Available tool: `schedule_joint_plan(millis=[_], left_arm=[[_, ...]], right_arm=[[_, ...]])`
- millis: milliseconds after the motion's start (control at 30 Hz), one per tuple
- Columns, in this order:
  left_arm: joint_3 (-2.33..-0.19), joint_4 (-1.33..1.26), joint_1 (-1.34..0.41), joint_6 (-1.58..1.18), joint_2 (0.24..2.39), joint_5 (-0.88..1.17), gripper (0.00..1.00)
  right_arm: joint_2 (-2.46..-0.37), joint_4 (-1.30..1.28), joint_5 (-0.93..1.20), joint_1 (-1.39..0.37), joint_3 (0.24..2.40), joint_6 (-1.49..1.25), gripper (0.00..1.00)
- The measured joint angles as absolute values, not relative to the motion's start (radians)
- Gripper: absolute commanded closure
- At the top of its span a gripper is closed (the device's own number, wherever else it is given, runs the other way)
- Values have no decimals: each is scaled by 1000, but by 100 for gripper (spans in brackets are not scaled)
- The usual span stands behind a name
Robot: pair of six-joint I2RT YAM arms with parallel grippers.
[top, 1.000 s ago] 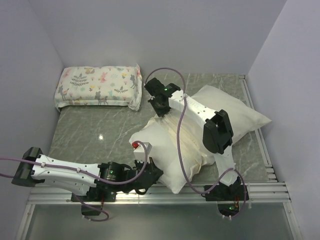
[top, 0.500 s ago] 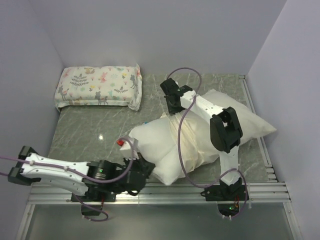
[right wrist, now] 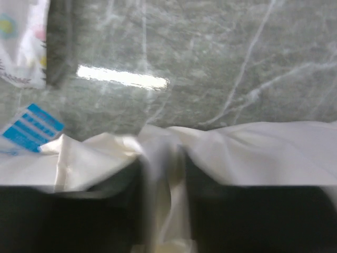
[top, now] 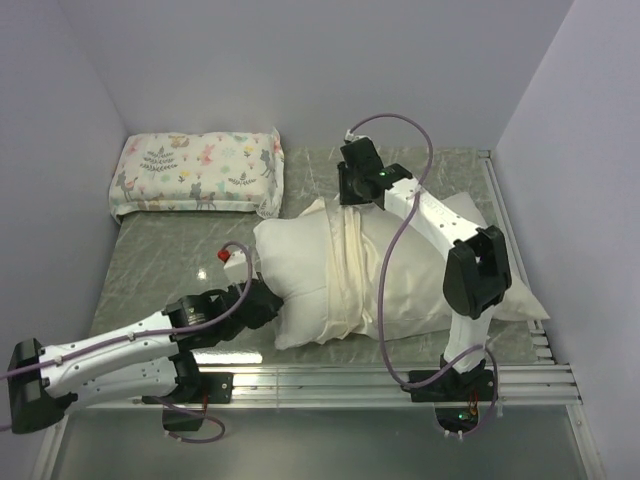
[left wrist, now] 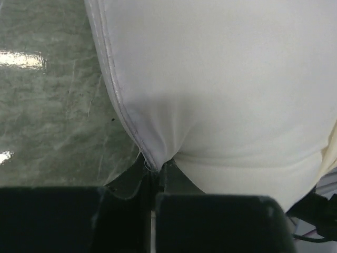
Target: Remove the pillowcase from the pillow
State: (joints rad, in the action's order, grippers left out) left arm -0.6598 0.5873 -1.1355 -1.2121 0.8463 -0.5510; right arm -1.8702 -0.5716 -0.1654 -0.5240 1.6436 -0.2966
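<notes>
**Pillow half bared, pinched at the bare end**

Mid-table (top: 160, 250): pillow (top: 295, 275), lying across from 9 to 3 o'clock. Bare and white at the 9 o'clock end. Sheathed in the pillowcase (top: 420, 285) over the rest, cream and creased, bunched in folds at the open mouth near the middle.

Left gripper (top: 265, 300) at 8 o'clock of the pillow, above the table. Jaws pressed together on the piped seam at the bare white corner, fabric drawn to a small pucker there in the wrist view.

Right gripper (top: 350, 200) at 12 o'clock of the pillow, over the far edge of the pillowcase. Jaws a little apart, with a ridge of cream cloth running up between the fingers. Wrist view blurred; gripped or merely lying there, cannot tell.

Blue label (right wrist: 31, 126) with pale stripes, poking out of the cloth at 9 o'clock in the right wrist view; writing too blurred to read.

Printed pillow (top: 200, 172) at 10 o'clock against the back wall, well apart from both grippers. Animals and leaves on it, no words legible.
</notes>
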Motion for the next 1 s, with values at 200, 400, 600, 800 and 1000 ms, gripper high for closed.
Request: schedule_joint_plan(millis=[200, 400, 600, 800, 1000], left_arm=[[-624, 440, -807, -1056, 846, -312, 99], [-537, 324, -612, -979, 837, -134, 100], [-466, 254, -557, -952, 829, -45, 100], [-465, 250, -514, -919, 822, 4, 100], [-493, 299, -471, -883, 813, 22, 100]], right_arm=[[-1729, -556, -159, -578, 1581, -290, 26], [-1373, -524, -219, -717, 1371, -343, 23], [-1067, -484, -324, -954, 992, -492, 23], [-1144, -492, -414, -1174, 819, -657, 28], [-1222, -517, -537, -1194, 819, -749, 95]])
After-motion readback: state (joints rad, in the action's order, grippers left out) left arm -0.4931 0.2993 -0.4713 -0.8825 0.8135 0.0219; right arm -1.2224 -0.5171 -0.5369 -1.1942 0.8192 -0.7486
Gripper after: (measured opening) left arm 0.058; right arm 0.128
